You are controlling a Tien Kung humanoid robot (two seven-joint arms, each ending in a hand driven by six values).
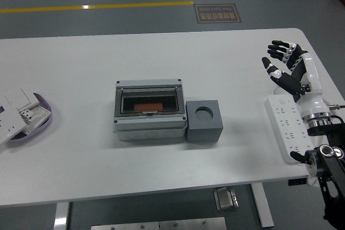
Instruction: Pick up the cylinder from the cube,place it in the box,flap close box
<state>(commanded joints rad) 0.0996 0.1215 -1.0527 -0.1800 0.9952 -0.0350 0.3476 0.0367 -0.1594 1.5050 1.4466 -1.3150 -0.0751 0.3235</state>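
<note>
The right hand (pixel 288 63) hovers with fingers spread and empty over the table's (pixel 70 68) right edge, just beyond a power strip (pixel 288 125). Well to its left sits the box (pixel 149 110), its clear flap down over an orange piece. The cube (pixel 204 120) touches the box's right side, its round socket empty.

- Running off the frame's lower right corner: black right arm (pixel 330 187), partly covering the white power strip (pixel 288 125).
- Being cropped by the left edge: white switch plates (pixel 12 112) on the purple dish (pixel 40 122).
- Showing only dimly through the grey box's (pixel 151 126) clear lid: orange item (pixel 147 106).
</note>
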